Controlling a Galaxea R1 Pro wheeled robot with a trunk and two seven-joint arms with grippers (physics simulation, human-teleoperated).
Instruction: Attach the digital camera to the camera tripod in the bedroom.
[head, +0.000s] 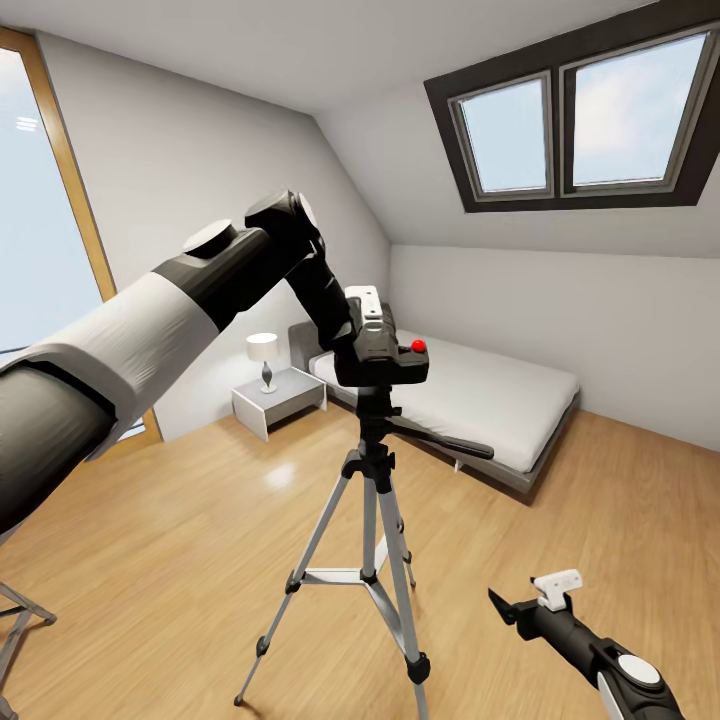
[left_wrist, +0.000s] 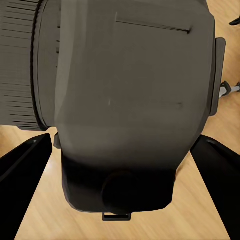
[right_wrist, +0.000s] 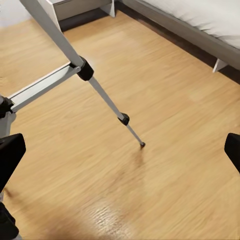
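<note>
The digital camera is seen on top of the camera tripod, sitting on the black pan head with its red button facing up. The left end effector is closed around the digital camera from above and behind; in the left wrist view the camera body sits between two black fingers, which look to be touching its lower sides. The ribbed lens barrel is seen at one edge of that view. The tripod stands on the light wood floor in the bedroom, legs spread, with the long black handle pointing toward the bed. A grey nightstand with a small lamp stands beside the bed, against the white wall. Two dark-framed skylights are set in the sloped ceiling. The right end effector is held low, well apart from the tripod, with fingers spread and nothing between them; in the right wrist view a silver tripod leg and its foot are seen on the floor between the parted fingertips.
</note>
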